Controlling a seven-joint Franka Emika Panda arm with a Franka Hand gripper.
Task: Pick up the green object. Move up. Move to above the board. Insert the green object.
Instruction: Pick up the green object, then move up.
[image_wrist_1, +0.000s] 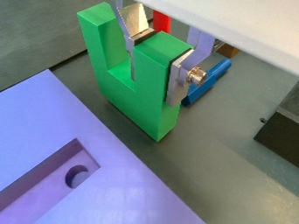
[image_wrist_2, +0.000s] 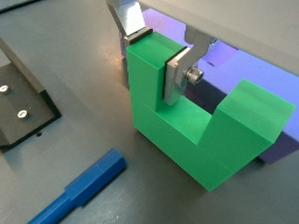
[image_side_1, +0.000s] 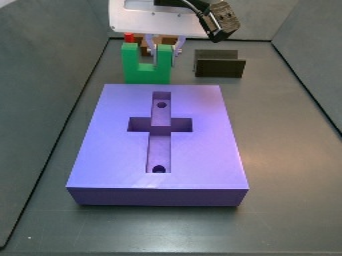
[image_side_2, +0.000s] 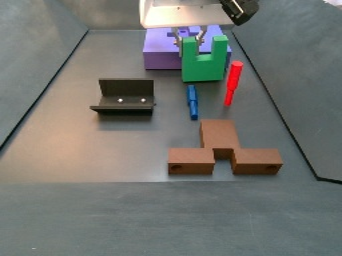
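Observation:
The green object (image_wrist_1: 128, 92) is a bright green U-shaped block standing on the dark floor with its prongs up, just beyond the board's far end (image_side_1: 144, 64). My gripper (image_wrist_1: 156, 63) is shut on one prong, with a silver finger plate on each side of it, as both wrist views show (image_wrist_2: 152, 57). The block's base appears to rest on the floor (image_wrist_2: 193, 131). The board (image_side_1: 167, 135) is a large purple slab with a cross-shaped recess and two round holes. Its edge lies close beside the green block (image_wrist_1: 70, 171) (image_wrist_2: 239, 61). A side view shows the gripper (image_side_2: 203, 42) over the block (image_side_2: 203, 64).
The dark fixture (image_side_2: 123, 97) stands apart from the block and also shows in both wrist views (image_wrist_2: 17, 105) (image_wrist_1: 281, 131). A thin red peg (image_side_2: 233, 82) and a blue bar (image_side_2: 193, 100) lie close to the green block. A brown block (image_side_2: 221, 150) lies farther off.

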